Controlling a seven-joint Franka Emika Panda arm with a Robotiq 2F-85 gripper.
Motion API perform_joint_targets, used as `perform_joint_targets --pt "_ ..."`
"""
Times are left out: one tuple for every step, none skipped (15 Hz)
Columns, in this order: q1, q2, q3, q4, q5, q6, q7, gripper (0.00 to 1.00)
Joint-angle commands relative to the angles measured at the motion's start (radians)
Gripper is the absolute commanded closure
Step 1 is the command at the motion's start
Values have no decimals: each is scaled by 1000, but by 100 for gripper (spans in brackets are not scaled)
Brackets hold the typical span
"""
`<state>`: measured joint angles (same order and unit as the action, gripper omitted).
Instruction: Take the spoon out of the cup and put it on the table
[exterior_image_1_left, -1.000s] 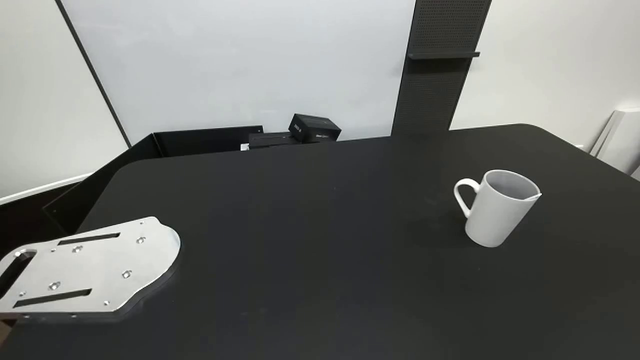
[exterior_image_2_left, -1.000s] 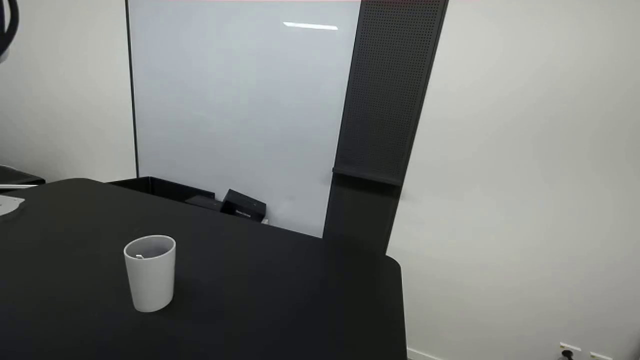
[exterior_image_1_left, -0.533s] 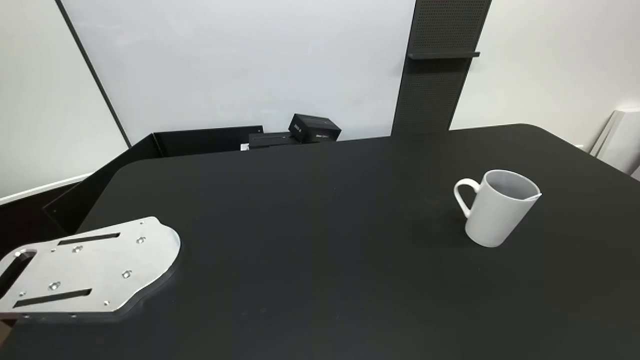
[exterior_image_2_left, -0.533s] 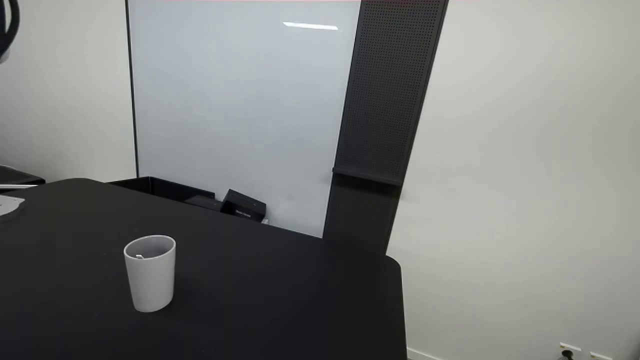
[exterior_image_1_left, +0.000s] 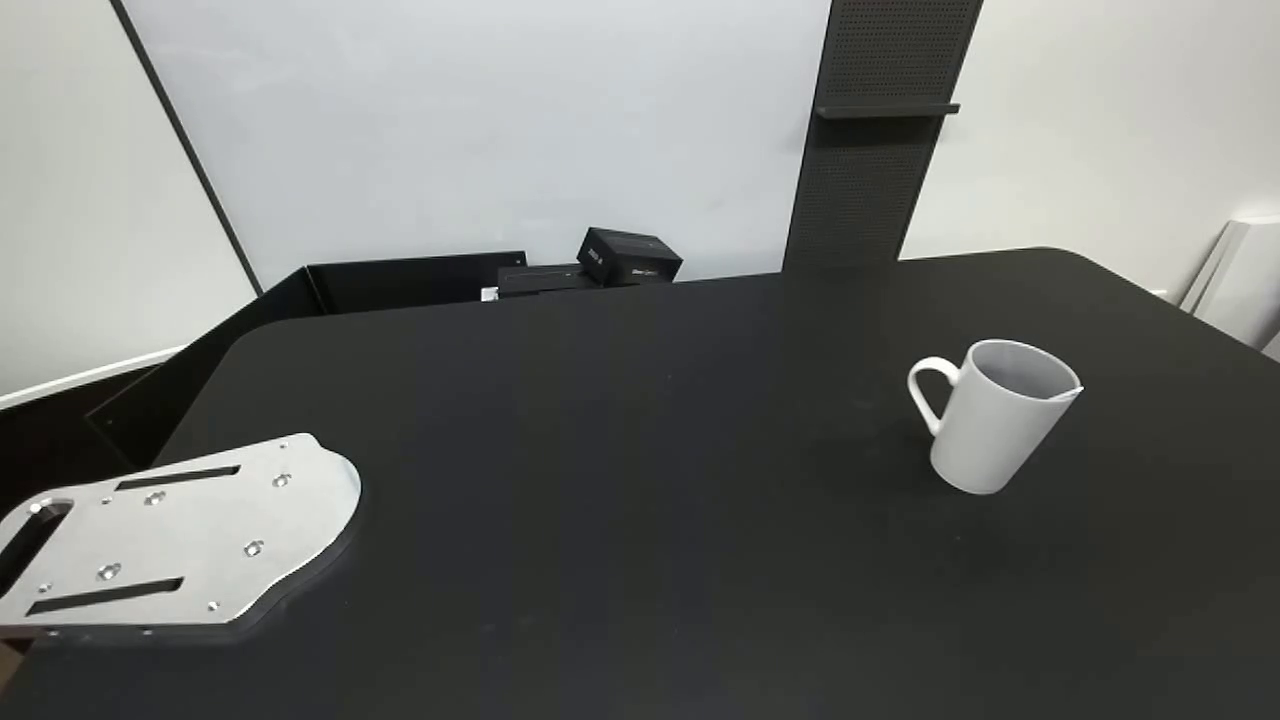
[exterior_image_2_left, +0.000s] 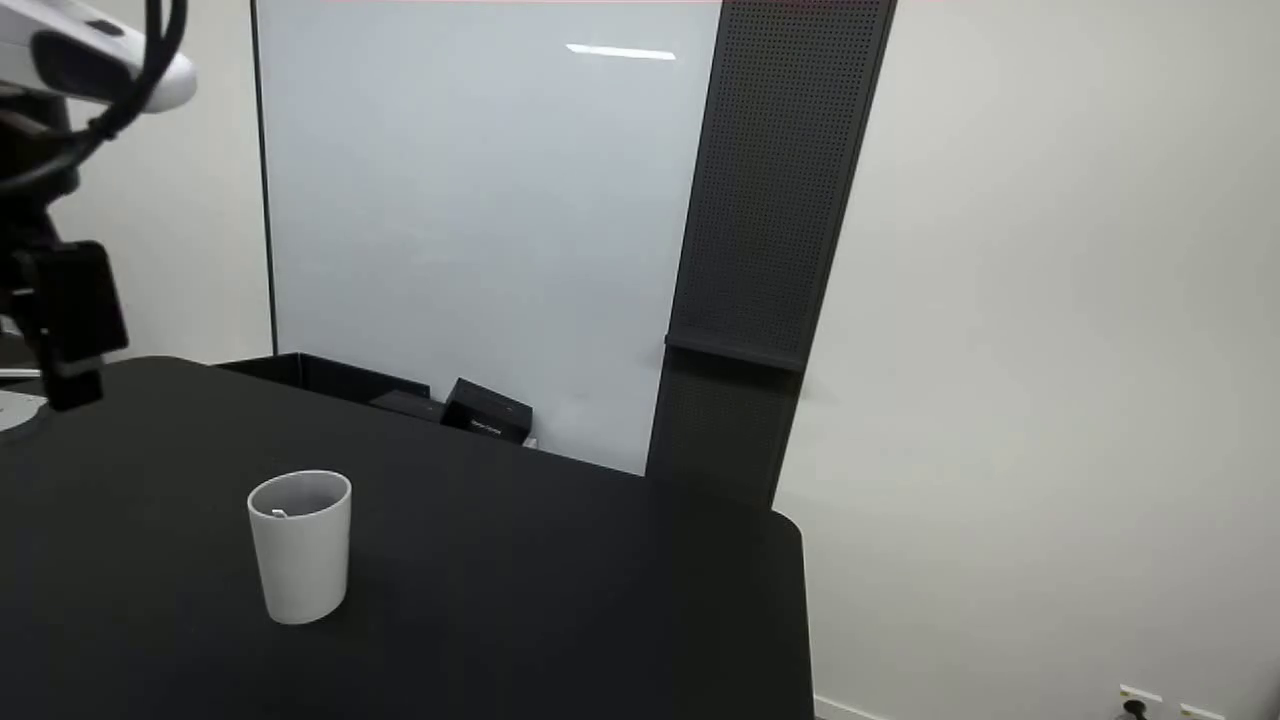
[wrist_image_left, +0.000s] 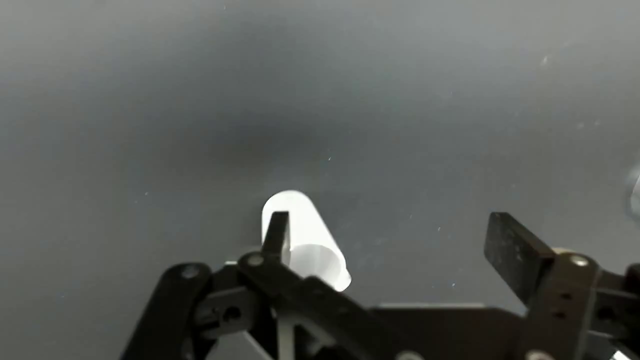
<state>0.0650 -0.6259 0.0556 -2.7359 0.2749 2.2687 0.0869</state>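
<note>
I am holding my jaws spread wide above the table (wrist_image_left: 425, 150), its bare top filling most of the gap between them in the wrist view. One jaw is covering part of the cup (wrist_image_left: 309, 227) there, and a pale bump at the rim is leaving me unsure whether I am seeing handle or spoon (exterior_image_1_left: 1068, 394). In an exterior view my arm (exterior_image_2_left: 85, 65) is hanging well apart from the cup, partly cut off at the side. The cup is standing upright, open table stretching around it, the rounded edges I am seeing lying well away. The spoon is resting inside, one end showing at the rim in both exterior views, the rest hiding behind the cup's wall. Across open table, a white metal plate (exterior_image_1_left: 190, 535) is lying at the side edge, its end running out of both exterior views. Beyond the far edge, a tilted black box (exterior_image_1_left: 630, 258) is sitting among dark shapes (exterior_image_1_left: 545, 278) that are blending together.
</note>
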Motion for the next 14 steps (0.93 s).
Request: perform_joint_targets --pt "-79 81 20 78 -39 85 138 0" --pt "-96 100 24 92 -43 123 170 0" --pt "-114 115 33 106 -53 159 207 0" --pt "-129 137 38 121 -57 200 241 0" --pt "-149 156 50 136 -71 239 284 0" --pt "-169 179 60 153 -85 274 326 0" --pt "-195 200 78 167 -111 309 376 0" --pt "-220 225 94 185 -135 342 426 0" --pt "-249 247 114 199 -167 373 482 0" --pt "-281 270 138 212 -203 406 545 0" --pt "-314 290 163 225 -244 436 607 0" --pt "-339 312 181 238 -281 459 663 0" --pt "-363 335 200 250 -323 481 726 0" --pt "-383 361 215 262 -364 498 785 0"
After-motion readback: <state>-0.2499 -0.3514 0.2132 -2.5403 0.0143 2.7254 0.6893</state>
